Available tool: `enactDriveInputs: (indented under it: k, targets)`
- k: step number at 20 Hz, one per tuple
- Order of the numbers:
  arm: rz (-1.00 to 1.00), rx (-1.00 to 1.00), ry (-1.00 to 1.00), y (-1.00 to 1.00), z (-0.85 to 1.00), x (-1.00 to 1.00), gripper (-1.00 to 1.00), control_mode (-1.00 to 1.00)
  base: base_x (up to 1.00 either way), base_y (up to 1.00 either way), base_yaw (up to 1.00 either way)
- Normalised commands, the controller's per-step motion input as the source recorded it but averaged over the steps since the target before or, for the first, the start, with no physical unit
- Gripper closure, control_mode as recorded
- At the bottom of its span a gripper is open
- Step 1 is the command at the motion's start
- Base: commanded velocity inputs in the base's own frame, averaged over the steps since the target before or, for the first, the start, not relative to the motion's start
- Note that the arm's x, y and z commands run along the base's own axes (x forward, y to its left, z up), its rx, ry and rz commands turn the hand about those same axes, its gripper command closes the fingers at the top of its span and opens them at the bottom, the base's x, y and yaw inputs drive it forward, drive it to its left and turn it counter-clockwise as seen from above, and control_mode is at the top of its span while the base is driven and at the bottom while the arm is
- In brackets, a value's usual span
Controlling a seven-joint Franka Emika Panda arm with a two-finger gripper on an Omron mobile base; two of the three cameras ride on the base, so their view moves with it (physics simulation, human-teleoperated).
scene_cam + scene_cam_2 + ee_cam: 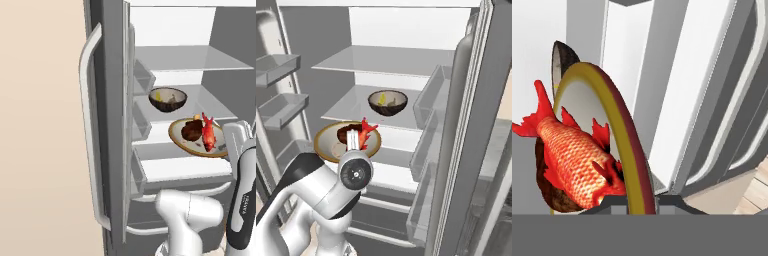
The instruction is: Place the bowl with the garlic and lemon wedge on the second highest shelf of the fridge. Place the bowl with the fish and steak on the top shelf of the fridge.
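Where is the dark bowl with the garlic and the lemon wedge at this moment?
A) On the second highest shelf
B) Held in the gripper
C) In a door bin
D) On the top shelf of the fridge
A: the dark bowl rests on the second highest shelf, under the top shelf.

There are two dishes: a dark bowl (168, 99) and a yellow-rimmed plate (196, 145). One fish (207, 133), one steak (191, 131), one lemon wedge (382, 98) and one garlic (392, 102) are in view. One fridge (112, 75) stands open, with one curved door handle (88, 125).
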Motion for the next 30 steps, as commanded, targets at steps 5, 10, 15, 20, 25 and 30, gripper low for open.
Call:
enactDriveInputs:
  k: [5,10,15,20,25,30]
  targets:
    - [0.00,0.00,0.00,0.00,0.00,0.00,1.00,1.00,0.61,0.00,-0.01]
    - [0.00,0.00,0.00,0.00,0.00,0.00,1.00,1.00,0.49,0.06,-0.03]
    - [-0.03,0.00,0.00,0.08,0.25,0.26,1.00,-1.00,0.10,0.02,-0.01]
    - [-0.04,-0.03,-0.12,0.06,0.89,-0.09,1.00,-1.00,0.00,0.00,0.00]
    - [-0.02,0.00,-0.04,0.00,0.99,-0.04,1.00,-1.00,0.00,0.00,0.00]
    - [-0.05,0.00,0.00,0.00,0.95,0.02,1.00,-1.00,0.00,0.00,0.00]
